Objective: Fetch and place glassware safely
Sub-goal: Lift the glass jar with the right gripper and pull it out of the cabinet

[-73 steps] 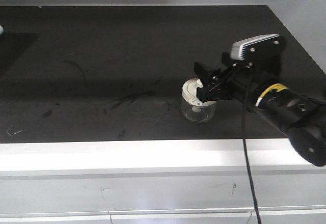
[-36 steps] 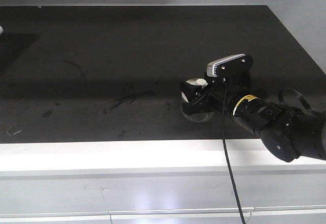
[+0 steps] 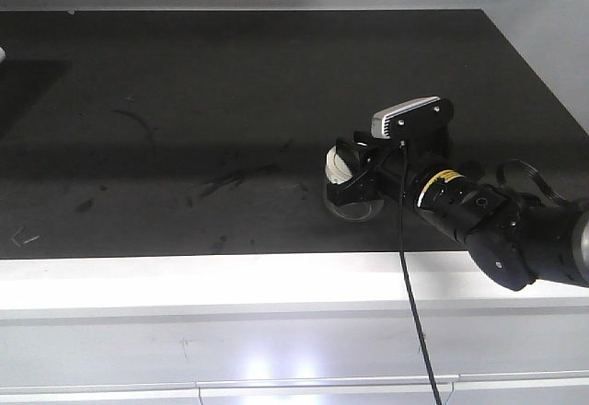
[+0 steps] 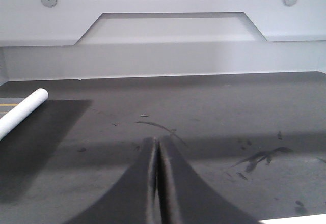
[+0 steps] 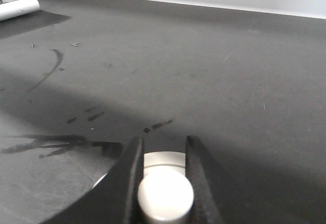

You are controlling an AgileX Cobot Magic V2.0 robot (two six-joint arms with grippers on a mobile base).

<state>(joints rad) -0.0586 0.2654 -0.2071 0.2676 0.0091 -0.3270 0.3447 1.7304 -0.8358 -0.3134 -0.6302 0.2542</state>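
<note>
The glassware [image 3: 353,204], a squat clear jar with a cream-white lid [image 3: 339,164], sits on the black tabletop [image 3: 184,129] near the front right. My right gripper [image 3: 357,171] reaches it from the right. In the right wrist view both black fingers [image 5: 131,175] press against the round white knob [image 5: 165,196], with the lid [image 5: 163,159] showing just beyond it. The right gripper [image 5: 164,158] is shut on that knob. The jar's glass body is mostly hidden there. My left gripper [image 4: 157,147] hangs shut over bare tabletop with nothing between its fingers.
A white roll [image 4: 23,111] lies at the far left of the table, also the white roll [image 5: 18,7] in the right wrist view. Dark scuff marks [image 3: 235,179] lie left of the jar. The table's pale front edge [image 3: 276,276] runs close below the jar. A white wall panel [image 4: 163,30] stands behind.
My right arm dropped lower and slid left over the jar, and its fingers closed around the lid knob. The lid now looks tipped toward the left. The left gripper view has no earlier frame.
</note>
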